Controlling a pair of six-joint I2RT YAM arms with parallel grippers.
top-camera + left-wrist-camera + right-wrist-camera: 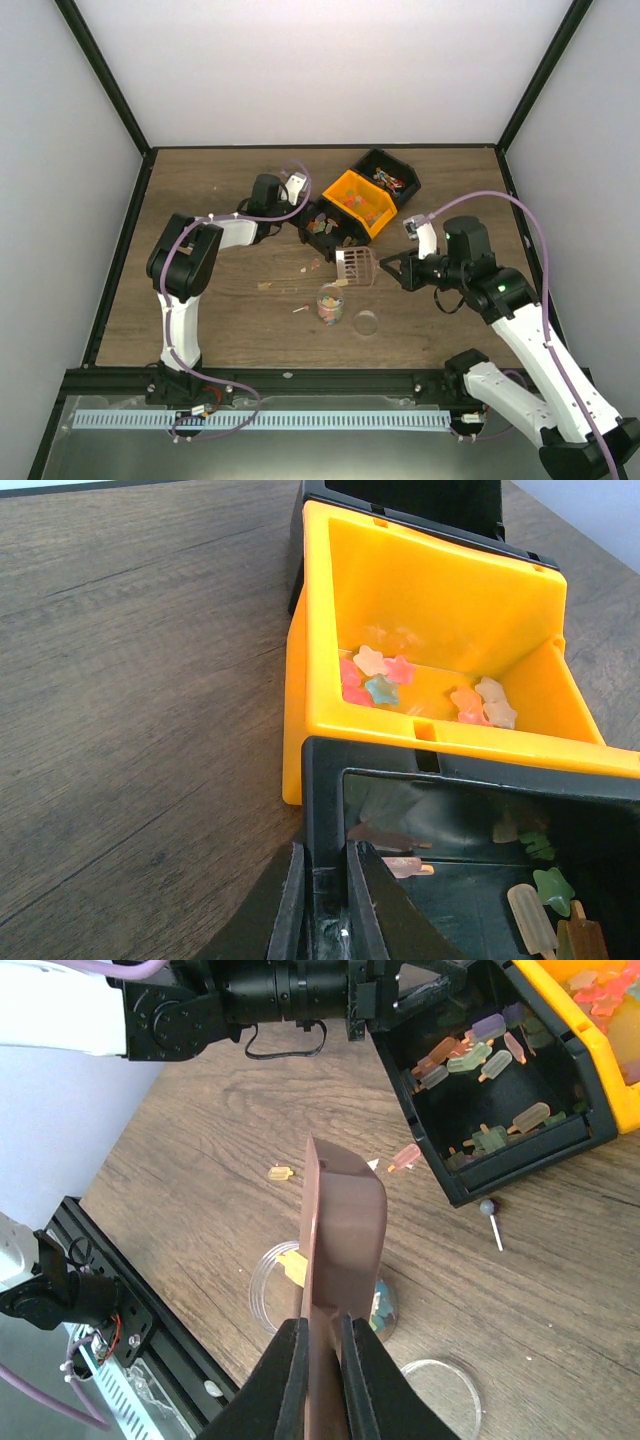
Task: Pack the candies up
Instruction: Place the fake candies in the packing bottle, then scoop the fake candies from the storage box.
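Note:
My left gripper (308,226) (328,858) is shut on the near wall of a tilted black bin (330,230) (330,780), which holds several popsicle-shaped candies (470,1055). An orange bin (362,203) (400,600) behind it holds star-shaped candies (380,680). My right gripper (388,268) (320,1335) is shut on a translucent pink-brown scoop (357,267) (345,1220), held above a small clear cup (330,303) (262,1278). The cup holds several mixed candies (385,1305). The scoop hides most of the cup in the right wrist view.
A clear round lid (366,322) (440,1395) lies right of the cup. A second black bin (390,178) stands behind the orange one. Loose sweets (264,286) (280,1172) and a small lollipop (490,1218) lie on the wood. The black frame rail (300,380) runs along the near edge.

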